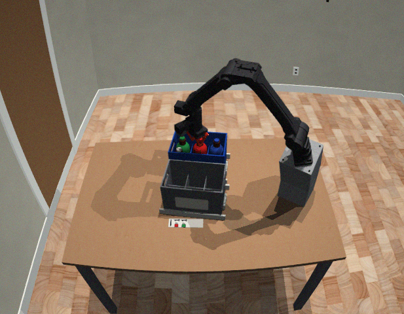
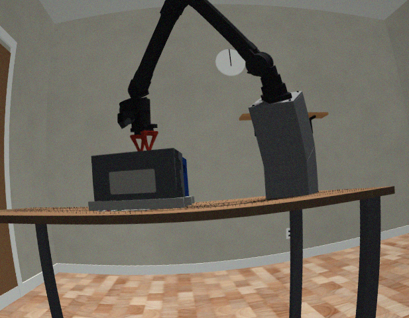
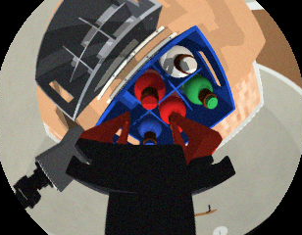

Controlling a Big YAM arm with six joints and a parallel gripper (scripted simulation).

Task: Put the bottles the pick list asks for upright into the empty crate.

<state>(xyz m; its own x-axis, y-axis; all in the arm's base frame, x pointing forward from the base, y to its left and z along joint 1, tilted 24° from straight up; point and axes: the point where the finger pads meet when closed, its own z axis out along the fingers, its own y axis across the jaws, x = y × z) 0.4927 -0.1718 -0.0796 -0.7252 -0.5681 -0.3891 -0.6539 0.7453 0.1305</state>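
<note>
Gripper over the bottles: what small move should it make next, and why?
Probably shift toward the red bottle behind one fingertip before closing: the wrist view shows the open gripper framing the blue bottle, and the list shows only red and green.

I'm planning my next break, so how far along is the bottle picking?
Nothing looks delivered: the gray crate shows no bottles. The open gripper holds none, hovering over the blue crate. Left: one red, one green, as the pick list seems to ask.
</note>
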